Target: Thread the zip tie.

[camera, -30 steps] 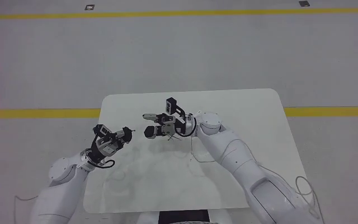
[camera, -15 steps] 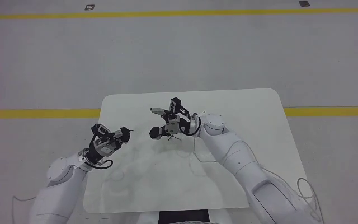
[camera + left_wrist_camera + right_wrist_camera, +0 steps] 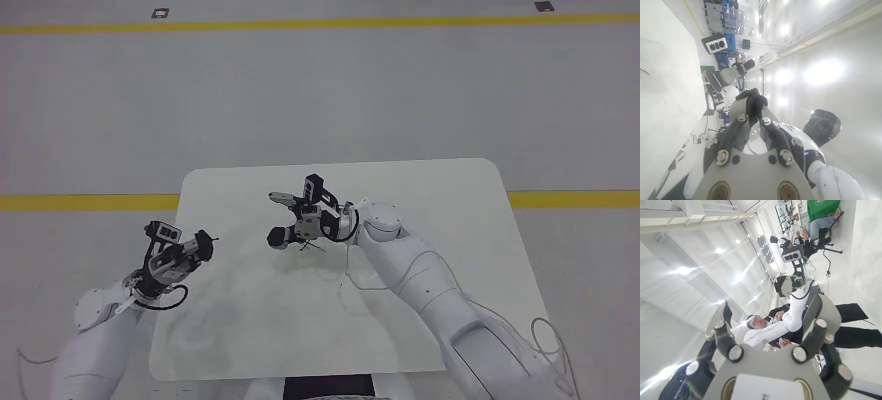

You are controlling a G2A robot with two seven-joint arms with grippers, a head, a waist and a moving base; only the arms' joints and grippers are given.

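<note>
Jaws: left gripper closed, right gripper wide.

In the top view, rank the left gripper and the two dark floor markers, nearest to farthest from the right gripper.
From the right gripper:
1. Left gripper, over the table's left side.
2. Left floor marker, far left.
3. Right floor marker, far right.
</note>
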